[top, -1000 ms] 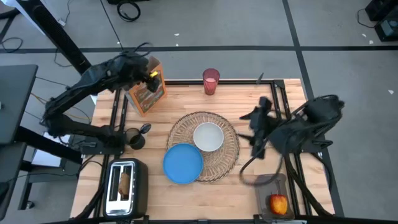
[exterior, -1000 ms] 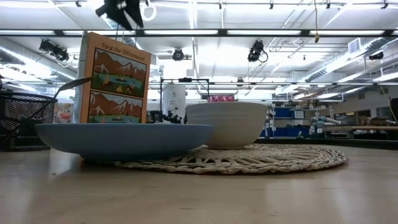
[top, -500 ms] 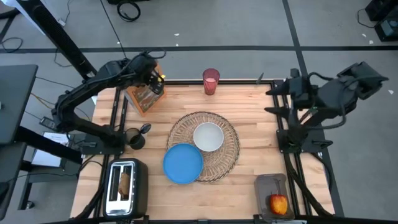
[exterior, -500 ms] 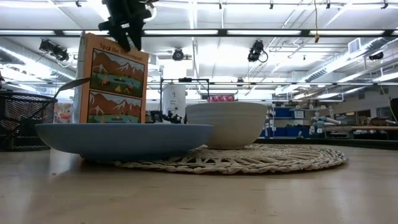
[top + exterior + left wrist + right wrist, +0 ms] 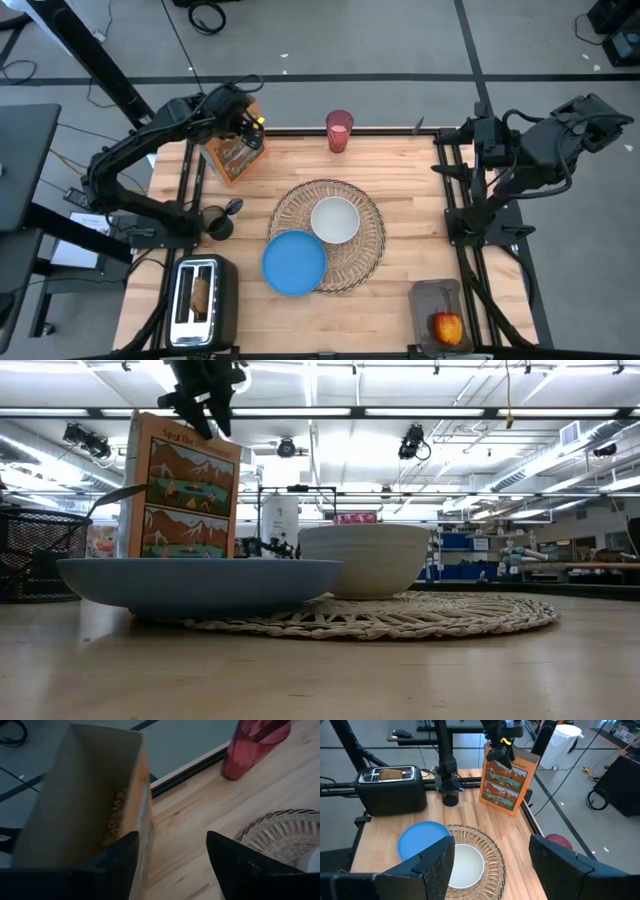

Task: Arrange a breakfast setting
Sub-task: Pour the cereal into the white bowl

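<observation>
Our left gripper (image 5: pixel 247 122), jaws spread, straddles the orange cereal box (image 5: pixel 236 153) rim; our right gripper (image 5: pixel 478 135) waits, jaws spread.

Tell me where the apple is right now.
In the high view the red-yellow apple sits in a small clear tray at the table's near right corner, below the right gripper, well right of the blue plate.

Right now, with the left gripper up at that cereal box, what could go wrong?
The left gripper is open at the open top of the orange cereal box; one finger looks inside, so closing may crush the wall. The box stands tall near the table's edge, so a nudge could tip it and spill cereal.
</observation>
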{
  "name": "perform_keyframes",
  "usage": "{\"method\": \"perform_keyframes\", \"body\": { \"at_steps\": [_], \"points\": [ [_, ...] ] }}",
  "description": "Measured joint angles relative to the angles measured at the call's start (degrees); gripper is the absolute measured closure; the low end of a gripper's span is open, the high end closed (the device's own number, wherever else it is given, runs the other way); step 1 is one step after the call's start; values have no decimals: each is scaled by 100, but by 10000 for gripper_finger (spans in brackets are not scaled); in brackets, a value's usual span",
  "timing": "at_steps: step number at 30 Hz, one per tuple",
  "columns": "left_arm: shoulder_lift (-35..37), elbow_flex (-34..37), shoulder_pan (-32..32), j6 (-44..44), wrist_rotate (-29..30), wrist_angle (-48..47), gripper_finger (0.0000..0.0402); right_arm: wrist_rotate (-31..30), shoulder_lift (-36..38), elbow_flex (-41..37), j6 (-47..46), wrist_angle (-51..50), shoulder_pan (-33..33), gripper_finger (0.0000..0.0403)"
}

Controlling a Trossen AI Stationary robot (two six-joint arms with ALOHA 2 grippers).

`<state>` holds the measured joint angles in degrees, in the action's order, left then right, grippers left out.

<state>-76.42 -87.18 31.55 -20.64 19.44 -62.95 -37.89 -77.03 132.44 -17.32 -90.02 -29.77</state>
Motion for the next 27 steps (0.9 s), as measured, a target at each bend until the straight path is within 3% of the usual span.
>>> {"method": "perform_keyframes", "body": {
  "at_steps": [6, 10, 14, 19, 27],
  "points": [
    [16, 0, -99, 47, -178, 793, 163, 2, 0, 0, 83, 0, 119, 142],
    [55, -4, -128, 271, 178, 1071, 163, 35, 0, 0, 81, 0, 192, 142],
    [46, 4, -32, 512, 629, 826, 163, 46, 0, 0, 78, 0, 211, 142],
    [44, 4, 169, 430, 635, 329, 164, 50, 0, 0, 50, 0, 211, 142],
    [-27, 182, 246, 184, 95, -506, 169, 167, -2, 0, 55, 0, 214, 142]
  ]
}}
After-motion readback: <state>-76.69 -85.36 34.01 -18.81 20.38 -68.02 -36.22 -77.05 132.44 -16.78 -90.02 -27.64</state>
